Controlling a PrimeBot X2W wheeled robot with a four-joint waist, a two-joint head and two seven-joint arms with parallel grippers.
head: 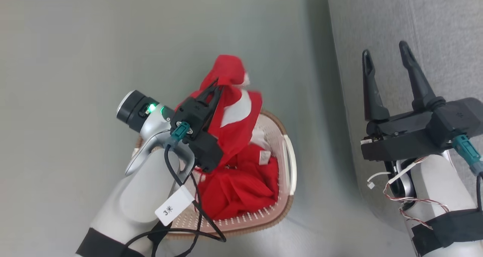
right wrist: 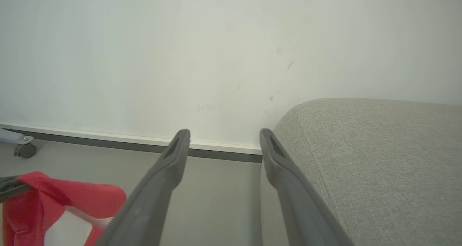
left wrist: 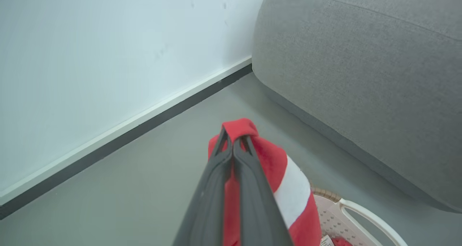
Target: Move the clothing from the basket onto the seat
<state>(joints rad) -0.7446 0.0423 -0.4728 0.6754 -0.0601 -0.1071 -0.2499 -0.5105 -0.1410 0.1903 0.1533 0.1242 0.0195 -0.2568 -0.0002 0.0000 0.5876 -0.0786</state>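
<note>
My left gripper [head: 219, 84] is shut on a red garment with white panels [head: 236, 110], lifted above the basket [head: 290, 162]; its folded top pokes past the fingertips [left wrist: 236, 139]. More red clothing [head: 241, 181] with a small white care label lies inside the cream basket with the brown rim. The grey seat [head: 415, 30] stretches along the right of the head view and rises at the right in the left wrist view [left wrist: 361, 65]. My right gripper [head: 385, 53] hangs open over the seat's edge, nothing between its fingers [right wrist: 173, 155]. The lifted garment [right wrist: 65, 202] shows at the lower left of the right wrist view.
Grey floor [head: 94, 42] surrounds the basket. A pale wall with a dark skirting strip [left wrist: 126, 130] runs behind, meeting the seat's corner. A small caster wheel [right wrist: 23, 150] stands by the wall at the far left of the right wrist view.
</note>
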